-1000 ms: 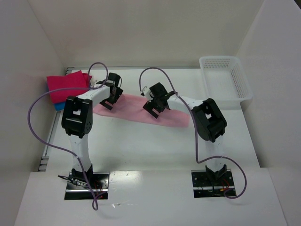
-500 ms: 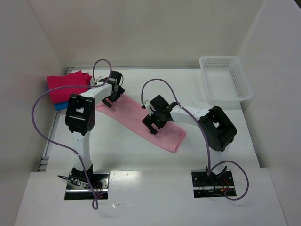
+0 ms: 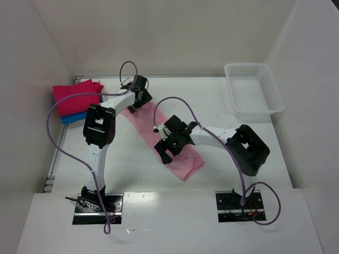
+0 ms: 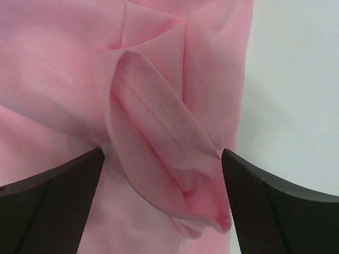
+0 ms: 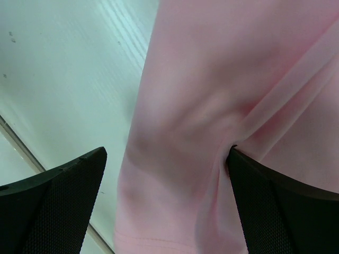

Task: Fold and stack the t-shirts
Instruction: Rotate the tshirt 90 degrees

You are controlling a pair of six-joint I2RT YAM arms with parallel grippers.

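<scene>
Looking down from above, we see the pink shirt [image 3: 186, 165] lying as a long narrow band on the table [image 3: 137, 164]. It runs slantwise from the far left to the near right, between the two arms. The left gripper [image 3: 139, 98] sits over the band's far end and the right gripper [image 3: 168, 147] over its near half.

In the left wrist view, the left gripper [image 4: 162, 159] has its jaws wide apart. Its dark fingers [image 4: 47, 206] stand at either side of a raised fold of the pink shirt [image 4: 58, 69], which shows a stitched hem [image 4: 159, 114]. The fold stands between them unpinched, and we cannot tell whether either pad touches it. Bare table [image 4: 296, 79] shows to the right.

In the right wrist view, the right gripper [image 5: 167, 153] is spread just as wide. One of its fingers [image 5: 53, 206] is over bare table [image 5: 63, 69]. The other meets the pink shirt [image 5: 222, 69] where a crease gathers at its tip. Nothing is clamped in either gripper.

At the far left edge of the table, well apart from the band, a folded magenta shirt [image 3: 74, 98] lies on top of a blue shirt [image 3: 66, 119]. Only a strip of the blue shirt shows beneath it. A white basket [image 3: 249, 66] stands at the far right corner.
</scene>
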